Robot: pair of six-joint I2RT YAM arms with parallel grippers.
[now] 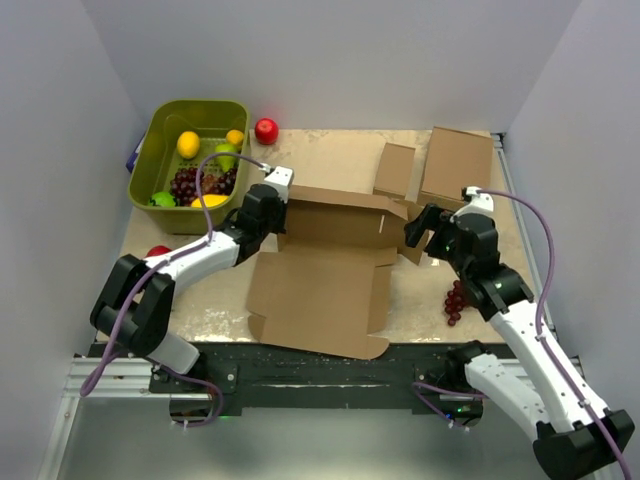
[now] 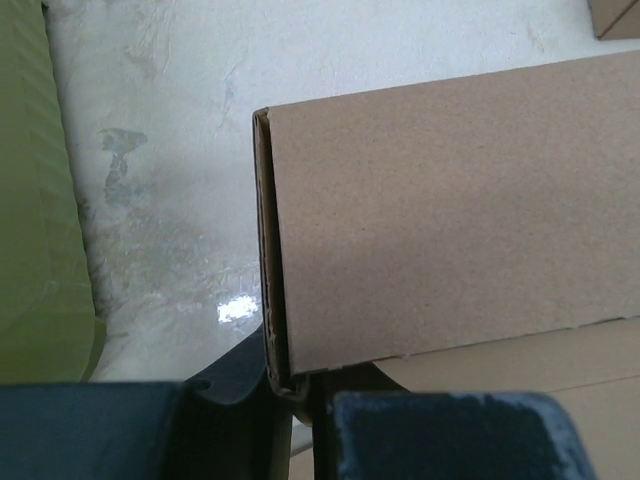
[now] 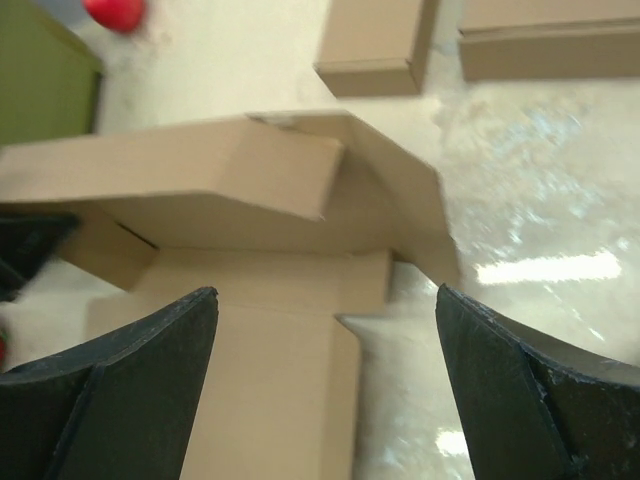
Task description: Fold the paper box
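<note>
The box [image 1: 320, 270] lies in the middle of the bench [image 1: 330, 150], between my two arms. Its wide front panel is flat and its back wall stands up. My left jaws are clenched on the doubled cardboard edge at the left end of that wall. My right jaws are released, spread wide just short of the folded flap at the box's right corner, gripping nothing. Grapes [image 1: 456, 300] lie beside my right arm.
</note>
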